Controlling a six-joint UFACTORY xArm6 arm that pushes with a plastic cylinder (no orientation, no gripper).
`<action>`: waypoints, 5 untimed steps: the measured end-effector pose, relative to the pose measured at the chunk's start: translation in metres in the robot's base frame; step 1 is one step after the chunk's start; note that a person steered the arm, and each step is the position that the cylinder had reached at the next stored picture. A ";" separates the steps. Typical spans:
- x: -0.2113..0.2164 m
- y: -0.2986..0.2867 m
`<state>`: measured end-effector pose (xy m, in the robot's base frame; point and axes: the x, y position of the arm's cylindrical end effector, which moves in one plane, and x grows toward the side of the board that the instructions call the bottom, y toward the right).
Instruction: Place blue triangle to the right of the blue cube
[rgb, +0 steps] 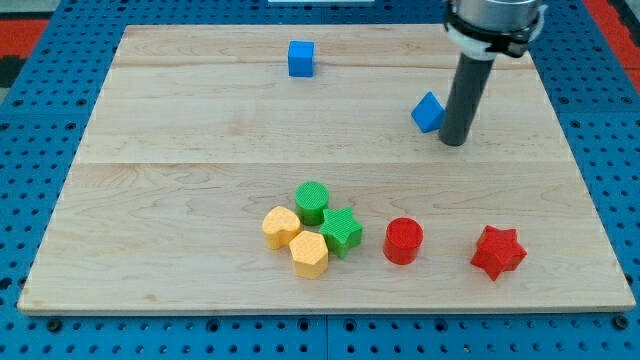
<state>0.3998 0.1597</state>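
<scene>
The blue cube sits near the view's top, left of centre, on the wooden board. The blue triangle lies to the cube's right and lower in the view. My tip stands just right of and slightly below the blue triangle, touching or nearly touching its right side. The dark rod rises from the tip to the arm at the view's top right.
A cluster sits low at the centre: a green cylinder, a green star, a yellow heart and a yellow hexagon. A red cylinder and a red star lie to the right.
</scene>
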 end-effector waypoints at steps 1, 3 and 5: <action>-0.042 -0.023; -0.119 -0.100; -0.155 -0.086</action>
